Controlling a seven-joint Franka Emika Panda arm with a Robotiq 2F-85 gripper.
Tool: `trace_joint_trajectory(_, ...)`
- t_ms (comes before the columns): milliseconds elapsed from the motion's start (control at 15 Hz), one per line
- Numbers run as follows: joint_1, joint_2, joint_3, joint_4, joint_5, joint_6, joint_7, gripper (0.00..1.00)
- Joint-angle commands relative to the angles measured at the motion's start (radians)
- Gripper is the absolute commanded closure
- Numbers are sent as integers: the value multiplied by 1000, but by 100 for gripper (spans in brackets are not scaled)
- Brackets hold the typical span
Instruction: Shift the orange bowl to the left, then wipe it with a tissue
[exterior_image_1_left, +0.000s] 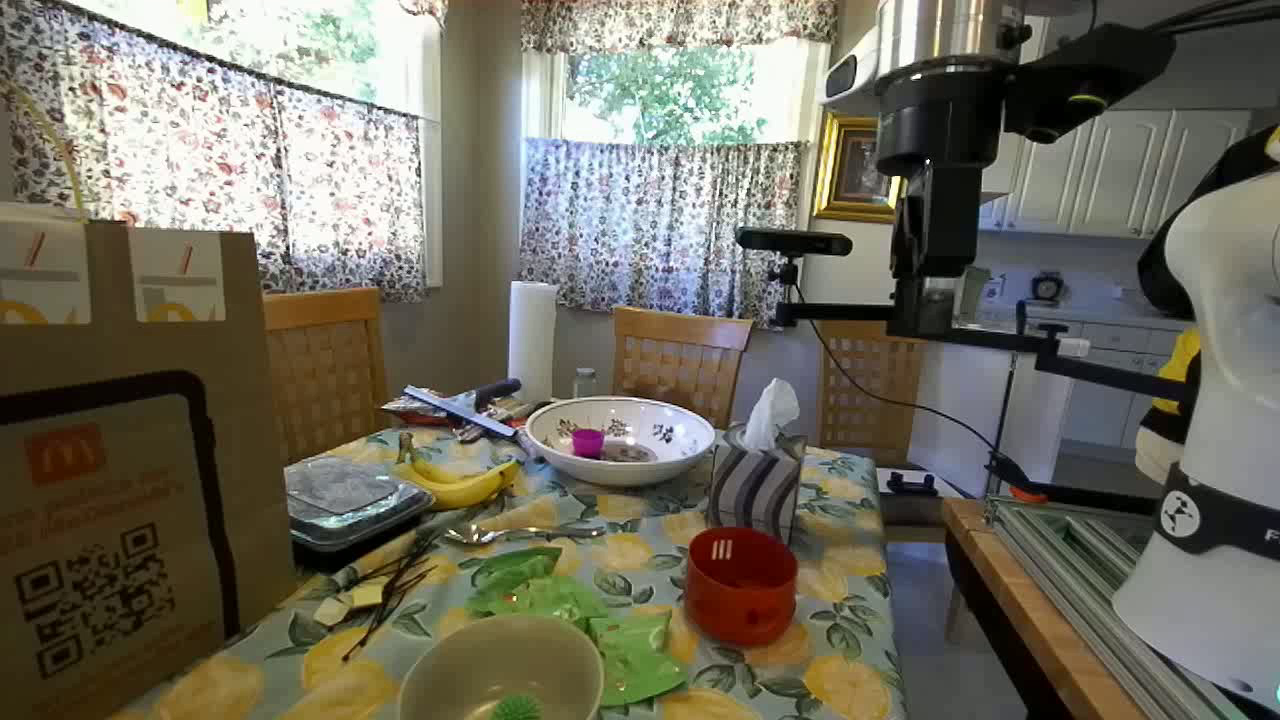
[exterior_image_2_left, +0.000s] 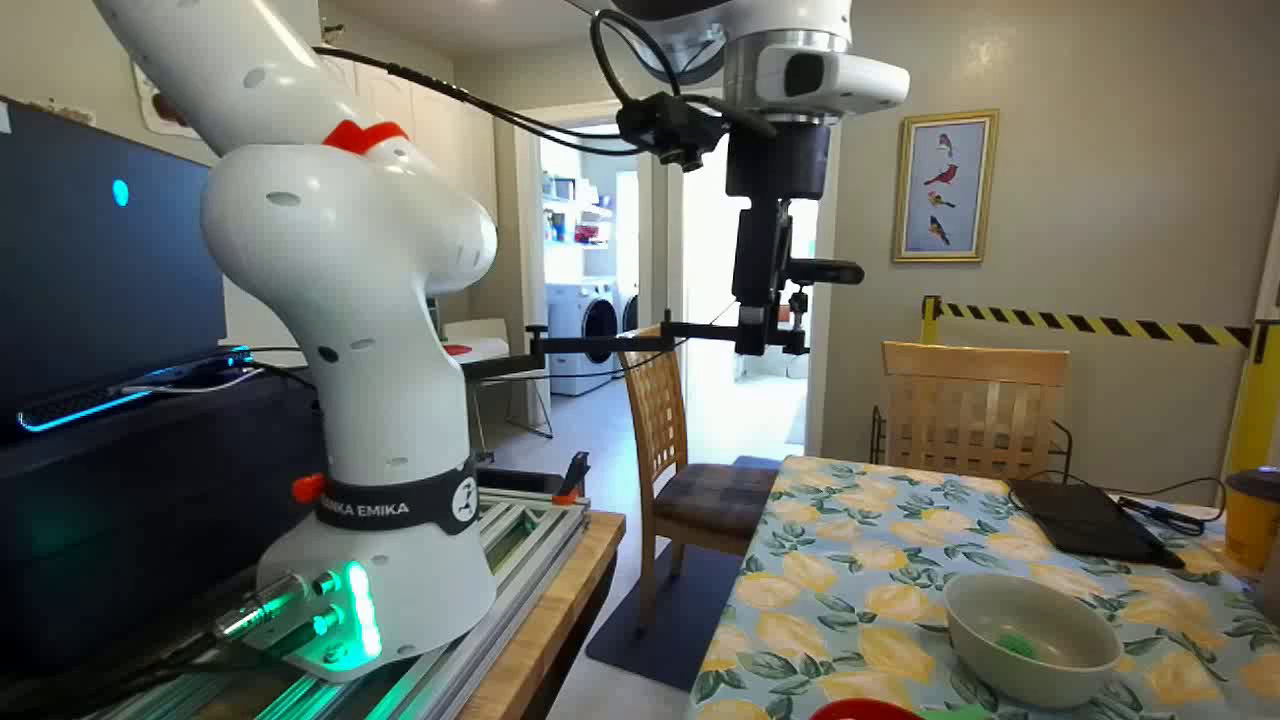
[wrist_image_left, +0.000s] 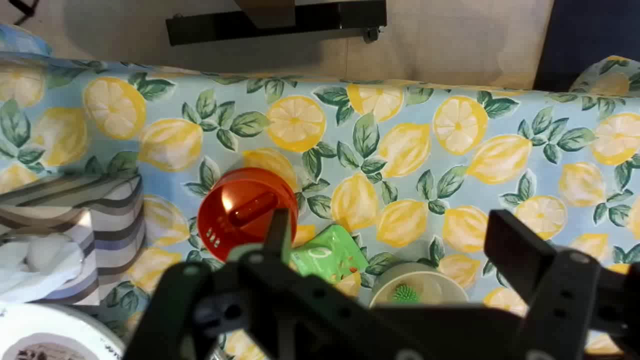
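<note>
The orange bowl (exterior_image_1_left: 741, 610) stands upright on the lemon-print tablecloth near the robot's side of the table. In the wrist view the same orange bowl (wrist_image_left: 235, 200) is at left of centre, partly behind a finger. Only its rim edge (exterior_image_2_left: 865, 711) shows at the bottom of an exterior view. A white tissue (exterior_image_1_left: 774, 408) pokes out of the striped tissue box (exterior_image_1_left: 755, 490), just behind the bowl. My gripper (wrist_image_left: 392, 227) hangs well above the table, its jaws wide apart with nothing between them. Both exterior views show it nearly edge-on.
A pale bowl (exterior_image_2_left: 1050, 665) with a green spiky ball and green packets (exterior_image_1_left: 545, 590) are near the orange bowl. A large white bowl (exterior_image_1_left: 620, 474), bananas (exterior_image_1_left: 465, 488) and a paper bag (exterior_image_1_left: 110, 450) stand farther off. A camera boom (exterior_image_1_left: 1100, 370) runs close to the gripper.
</note>
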Motion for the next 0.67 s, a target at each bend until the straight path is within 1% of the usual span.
trace_joint_trajectory(0,-4,1,3,2,2,-3,-2,0)
trace_joint_trajectory(267,-4,1,3,2,2,-3,-2,0)
trace_joint_trajectory(333,-53,127,-16,56,-2,17,34,0)
trace_joint_trajectory(400,-97,210,-53,68,-14,72,29,0)
trace_joint_trajectory(467,-115,238,-65,70,-8,109,45,0)
trace_joint_trajectory(533,-137,283,-75,66,-7,195,50,0)
trace_joint_trajectory(600,-142,338,-104,73,4,244,7,0)
